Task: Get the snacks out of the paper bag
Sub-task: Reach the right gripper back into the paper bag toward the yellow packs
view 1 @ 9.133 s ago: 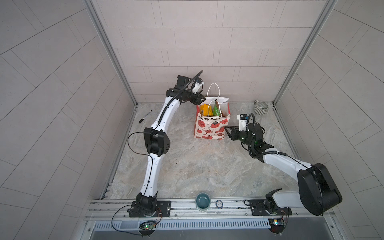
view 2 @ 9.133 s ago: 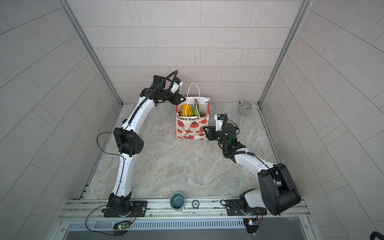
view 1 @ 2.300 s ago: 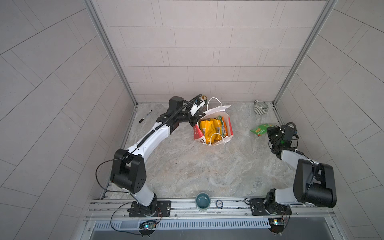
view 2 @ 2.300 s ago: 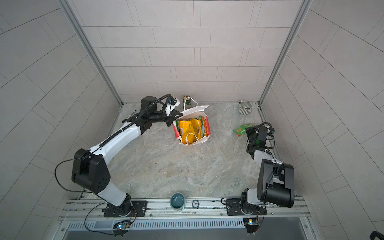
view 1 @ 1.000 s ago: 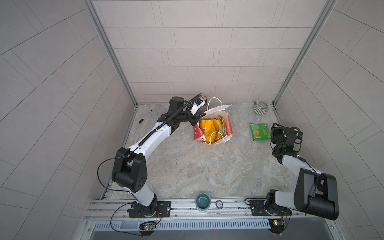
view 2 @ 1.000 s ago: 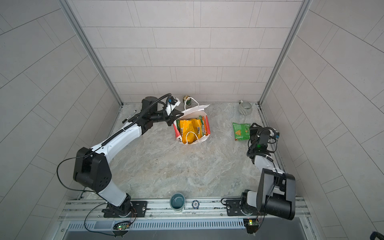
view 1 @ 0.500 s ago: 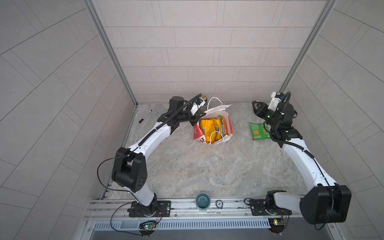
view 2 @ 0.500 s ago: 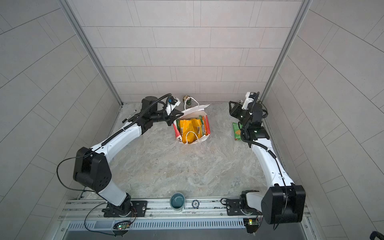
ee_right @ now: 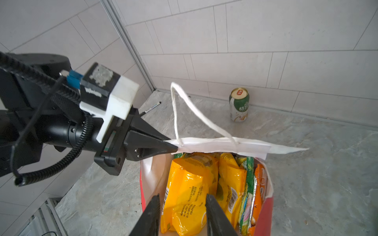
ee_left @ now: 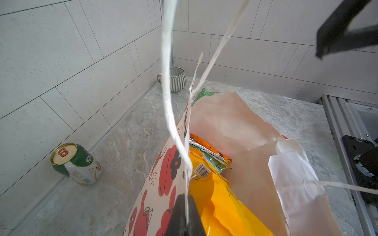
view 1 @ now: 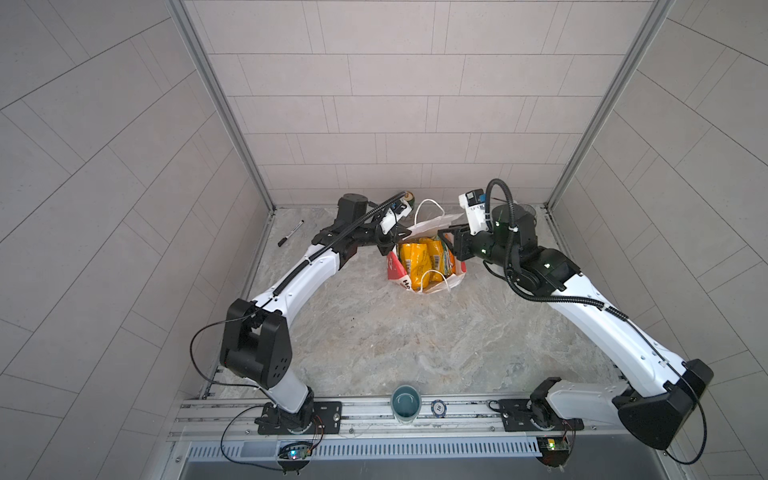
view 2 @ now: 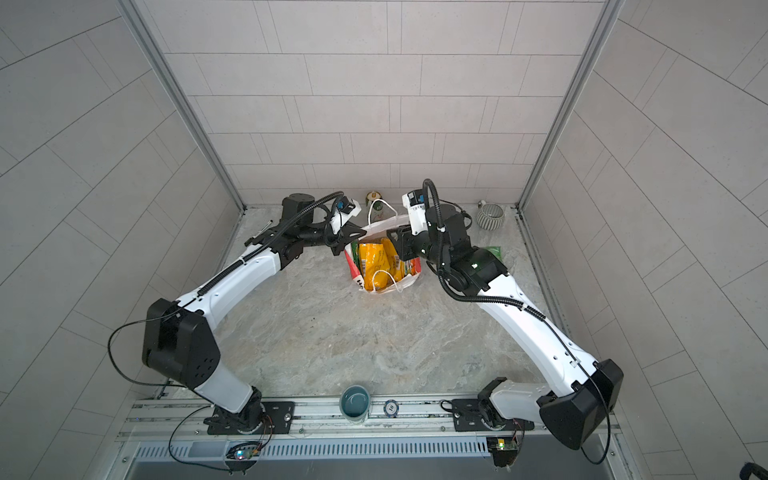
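The paper bag (view 1: 432,221) (view 2: 384,226) (ee_right: 268,206) stands at the back middle of the table, mouth up. My left gripper (view 1: 397,237) (view 2: 353,237) (ee_left: 185,204) (ee_right: 173,148) is shut on its white top edge by a cord handle. Inside stand snacks: two yellow packets (ee_right: 188,190) (view 1: 419,257) (view 2: 374,257) (ee_left: 225,204), a green one (ee_right: 248,183) and an orange one (ee_right: 260,183). My right gripper (view 1: 446,241) (view 2: 397,241) (ee_right: 182,197) hangs open over the mouth, its jaws either side of a yellow packet. Another green packet (view 2: 494,250) (ee_left: 204,93) lies on the table to the bag's right.
A green-and-white can (view 1: 407,195) (view 2: 374,197) (ee_left: 75,163) (ee_right: 239,104) stands by the back wall. A ribbed cup (view 2: 489,216) (ee_left: 177,78) sits in the back right corner, a pen (view 1: 291,232) (ee_right: 152,107) at the back left, a teal cup (view 1: 406,401) (view 2: 354,401) on the front rail.
My right arm has swung from the green packet lying on the right of the table over to the bag's mouth. The left gripper has kept its hold on the bag.
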### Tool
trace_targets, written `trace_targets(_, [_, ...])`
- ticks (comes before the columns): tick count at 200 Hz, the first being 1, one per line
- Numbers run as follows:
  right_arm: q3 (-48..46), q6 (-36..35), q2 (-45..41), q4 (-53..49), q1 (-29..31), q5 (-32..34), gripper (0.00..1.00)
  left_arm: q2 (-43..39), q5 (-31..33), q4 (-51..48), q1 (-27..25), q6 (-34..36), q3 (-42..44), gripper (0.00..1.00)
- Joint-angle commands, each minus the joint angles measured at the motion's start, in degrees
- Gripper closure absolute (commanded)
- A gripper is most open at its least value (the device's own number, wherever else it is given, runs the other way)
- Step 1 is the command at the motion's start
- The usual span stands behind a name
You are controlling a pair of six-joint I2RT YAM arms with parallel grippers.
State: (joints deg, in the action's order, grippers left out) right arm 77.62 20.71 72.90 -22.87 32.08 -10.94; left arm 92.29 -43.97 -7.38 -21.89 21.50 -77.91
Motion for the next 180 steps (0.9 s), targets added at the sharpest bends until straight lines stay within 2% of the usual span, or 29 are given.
trace_targets(1, [0.65, -0.39, 1.15, -3.43, 2.2, 5.48, 0.57, -2.6, -2.27, 0.8, -0.08, 0.88, -2.42, 1.0])
trace_targets(34, [-2.23, 0.55, 1.34, 0.86, 4.27, 8.46, 0.42, -1.93, -2.43, 2.28, -0.17, -0.17, -2.42, 1.0])
trace_targets(62, [-1.59, 1.94, 3.46, 1.09, 4.33, 8.99, 0.43, -1.61, -3.01, 2.3, -0.18, -0.4, -2.94, 1.0])
trace_targets(85, [2.61, 2.45, 7.42, -3.4, 4.73, 7.52, 0.38, -1.65, -3.3, 2.58, -0.34, -0.71, -2.95, 1.0])
trace_targets(97, [3.1, 2.47, 8.42, -4.11, 5.79, 8.99, 0.36, -1.82, -3.41, 2.59, -0.34, -0.82, -2.95, 1.0])
trace_targets(137, [1.36, 4.55, 10.44, -1.91, 7.56, 11.77, 0.31, -2.25, -3.5, 2.78, -0.43, -0.56, -2.34, 1.0])
trace_targets(180, [0.17, 6.66, 13.6, 0.91, 8.65, 12.97, 0.3, -2.16, -3.57, 2.97, -0.55, -0.53, -2.34, 1.0])
